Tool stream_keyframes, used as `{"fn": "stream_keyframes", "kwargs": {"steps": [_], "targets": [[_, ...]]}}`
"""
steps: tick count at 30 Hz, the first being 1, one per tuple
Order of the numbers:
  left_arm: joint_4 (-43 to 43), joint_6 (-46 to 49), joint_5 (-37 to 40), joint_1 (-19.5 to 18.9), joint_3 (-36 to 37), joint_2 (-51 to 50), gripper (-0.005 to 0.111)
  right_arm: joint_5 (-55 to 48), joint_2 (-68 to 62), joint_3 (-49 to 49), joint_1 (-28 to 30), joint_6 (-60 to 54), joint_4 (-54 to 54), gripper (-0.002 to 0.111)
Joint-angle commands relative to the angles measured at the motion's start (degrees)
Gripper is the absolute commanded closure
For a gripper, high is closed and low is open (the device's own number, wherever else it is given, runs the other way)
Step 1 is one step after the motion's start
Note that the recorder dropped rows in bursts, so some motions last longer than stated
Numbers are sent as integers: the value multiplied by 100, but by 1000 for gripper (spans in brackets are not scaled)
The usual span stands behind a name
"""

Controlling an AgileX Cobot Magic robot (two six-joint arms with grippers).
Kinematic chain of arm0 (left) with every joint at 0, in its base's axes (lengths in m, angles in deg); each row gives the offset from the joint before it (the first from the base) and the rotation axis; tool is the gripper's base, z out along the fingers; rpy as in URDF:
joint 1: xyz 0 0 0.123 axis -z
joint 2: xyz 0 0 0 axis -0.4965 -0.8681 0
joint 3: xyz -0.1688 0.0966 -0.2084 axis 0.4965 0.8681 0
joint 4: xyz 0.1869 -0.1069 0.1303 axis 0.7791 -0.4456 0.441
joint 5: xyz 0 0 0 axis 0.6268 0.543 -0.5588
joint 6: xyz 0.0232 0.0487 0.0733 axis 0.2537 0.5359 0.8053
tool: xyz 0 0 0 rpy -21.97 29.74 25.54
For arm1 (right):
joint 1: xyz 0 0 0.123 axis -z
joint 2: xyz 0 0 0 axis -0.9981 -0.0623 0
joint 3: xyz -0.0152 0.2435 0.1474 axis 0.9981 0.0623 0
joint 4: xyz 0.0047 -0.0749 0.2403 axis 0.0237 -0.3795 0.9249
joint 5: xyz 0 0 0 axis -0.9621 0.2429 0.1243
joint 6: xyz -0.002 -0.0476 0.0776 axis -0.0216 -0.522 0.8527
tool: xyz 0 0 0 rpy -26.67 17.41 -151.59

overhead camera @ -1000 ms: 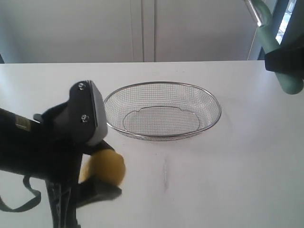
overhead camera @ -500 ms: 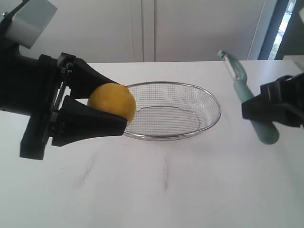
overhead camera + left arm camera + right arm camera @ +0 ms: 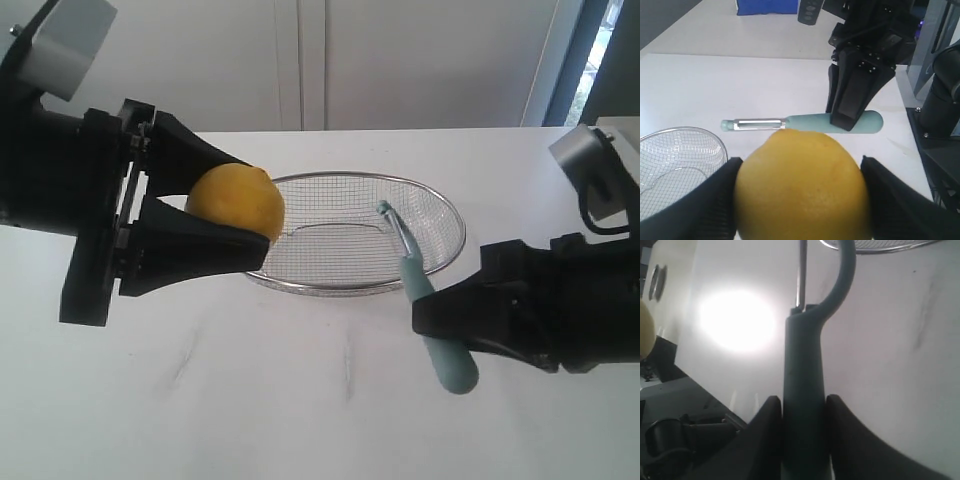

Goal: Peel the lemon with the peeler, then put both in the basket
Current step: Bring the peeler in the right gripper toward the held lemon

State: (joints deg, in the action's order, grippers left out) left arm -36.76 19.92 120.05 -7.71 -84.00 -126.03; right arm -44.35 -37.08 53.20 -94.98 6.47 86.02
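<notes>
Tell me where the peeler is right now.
The peeler is right of centre in the exterior view, clamped by its handle in the right gripper, blade end pointing up in front of the basket's right side.

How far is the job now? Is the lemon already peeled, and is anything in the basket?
Done: both things are picked up. The left gripper holds the lemon, and the right gripper holds the peeler by its handle. In hand: lining them up; the peeler is apart from the lemon, whose skin looks whole. Left: the peeling, then placing both in the basket, which holds nothing yet.
</notes>
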Motion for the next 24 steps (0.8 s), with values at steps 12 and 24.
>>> {"fn": "stream_keyframes", "kwargs": {"steps": [12, 24], "targets": [[-218, -2, 266, -27, -41, 65, 107, 926, -143, 97, -1402, -188, 929, 108], [-5, 10, -396, -27, -31, 65, 107, 1670, -871, 97, -2189, -276, 1722, 108]]}}
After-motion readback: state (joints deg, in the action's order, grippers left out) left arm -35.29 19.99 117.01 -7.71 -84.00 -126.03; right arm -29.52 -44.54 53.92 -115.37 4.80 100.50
